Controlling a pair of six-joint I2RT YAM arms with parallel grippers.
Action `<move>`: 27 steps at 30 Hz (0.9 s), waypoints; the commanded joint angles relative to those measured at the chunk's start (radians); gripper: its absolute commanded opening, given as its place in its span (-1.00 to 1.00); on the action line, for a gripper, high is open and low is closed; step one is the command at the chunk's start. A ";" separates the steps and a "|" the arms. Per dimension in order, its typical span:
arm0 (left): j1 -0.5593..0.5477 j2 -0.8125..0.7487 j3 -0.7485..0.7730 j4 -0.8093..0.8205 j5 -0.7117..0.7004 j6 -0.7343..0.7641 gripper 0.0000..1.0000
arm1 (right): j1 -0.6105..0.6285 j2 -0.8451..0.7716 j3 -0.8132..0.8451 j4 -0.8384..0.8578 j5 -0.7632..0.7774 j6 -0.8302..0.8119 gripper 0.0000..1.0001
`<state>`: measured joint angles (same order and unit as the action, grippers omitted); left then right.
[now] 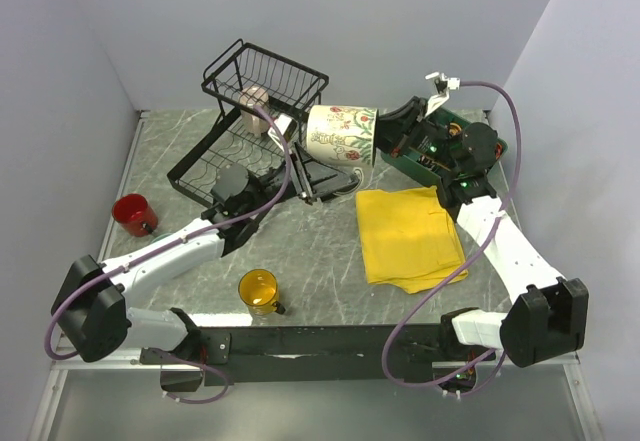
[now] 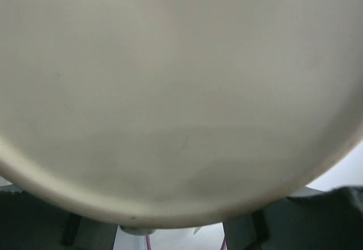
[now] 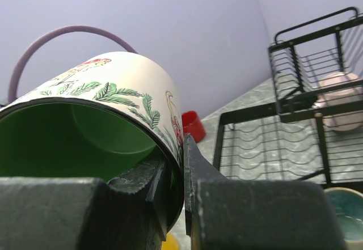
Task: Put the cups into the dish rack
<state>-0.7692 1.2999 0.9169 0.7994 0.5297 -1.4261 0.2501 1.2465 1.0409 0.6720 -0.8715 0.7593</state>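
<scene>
Top external view: right gripper point(image 1: 388, 131) holds the floral mug point(image 1: 340, 136) on its side, aloft just right of the dish rack point(image 1: 265, 66), base pointing left toward the rack. Right wrist view: fingers point(image 3: 195, 165) clenched on the rim wall, one inside and one outside. The mug is cream with fern and red flower print, and has a glossy green interior.

Lilac-beige mug point(image 1: 253, 99) sits at the near edge of the rack's upper basket, with the left gripper point(image 1: 268, 124) away from it, near the floral mug's base. Left wrist view is filled by the floral mug's pale beige surface – that claw is partly open, cannot tell whether it is moving.

Red mug point(image 1: 132, 211) stands on the table, near left. Yellow mug point(image 1: 260, 289) stands upright, near centre. Yellow cloth point(image 1: 410, 236) lies right of centre.
</scene>
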 commanded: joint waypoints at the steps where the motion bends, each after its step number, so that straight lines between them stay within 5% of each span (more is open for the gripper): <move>1: -0.007 -0.014 0.077 0.018 -0.034 0.041 0.27 | 0.018 -0.048 -0.001 0.031 -0.017 -0.087 -1.00; 9: -0.008 -0.027 0.091 -0.040 -0.077 0.076 0.24 | 0.018 -0.052 0.005 -0.057 0.011 -0.184 -1.00; 17: -0.008 0.021 0.092 0.101 -0.065 -0.014 -0.12 | 0.018 -0.048 -0.015 -0.037 0.014 -0.184 -1.00; 27: -0.007 0.041 0.100 0.251 -0.068 -0.082 -0.95 | 0.020 -0.050 -0.117 0.083 -0.003 -0.095 -0.91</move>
<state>-0.7597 1.3598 0.9337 0.8284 0.4725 -1.4166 0.2356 1.2194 0.9787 0.6128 -0.7547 0.7277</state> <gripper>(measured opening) 0.247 0.177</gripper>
